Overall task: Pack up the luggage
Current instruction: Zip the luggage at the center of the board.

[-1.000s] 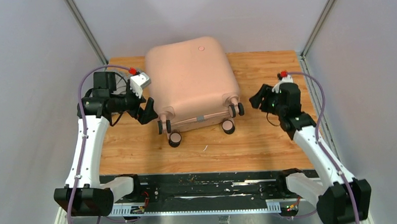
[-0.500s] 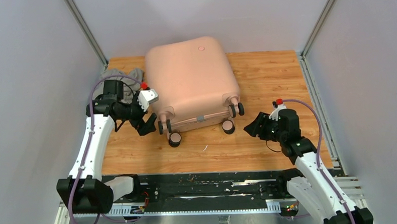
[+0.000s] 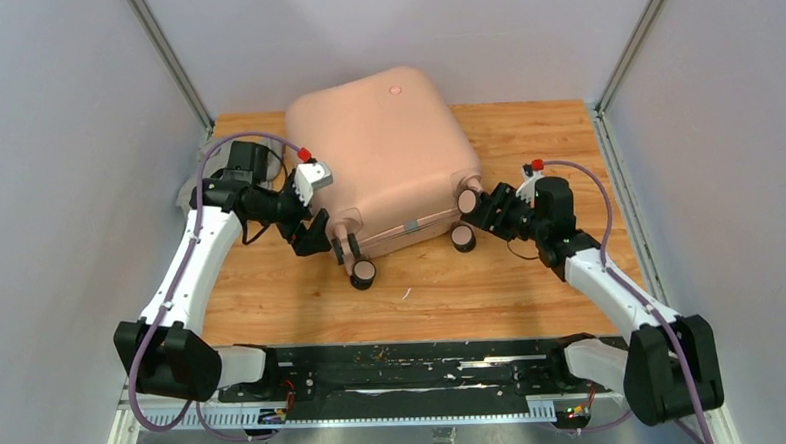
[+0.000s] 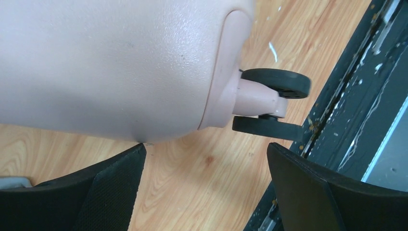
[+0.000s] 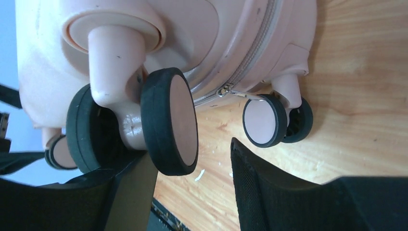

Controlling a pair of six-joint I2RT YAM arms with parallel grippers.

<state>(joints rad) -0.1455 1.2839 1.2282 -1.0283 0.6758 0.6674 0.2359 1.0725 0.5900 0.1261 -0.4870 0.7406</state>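
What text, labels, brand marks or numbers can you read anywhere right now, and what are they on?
None: no readable text in any view.
The luggage shell is plain pink; its only mark is a small round dot, too small to show any lettering.
The wheels and zipper, seen close up, carry no print.

No text, label, brand name or number can be read in any of the views. The small round dot (image 3: 395,90) on the pink shell of the luggage (image 3: 386,157) may be a badge of some kind, but from the overhead camera it is too small to make out any mark on it. Seen close up from the wrist cameras, the shell and the nearest wheel (image 5: 169,120) show only plain surfaces.
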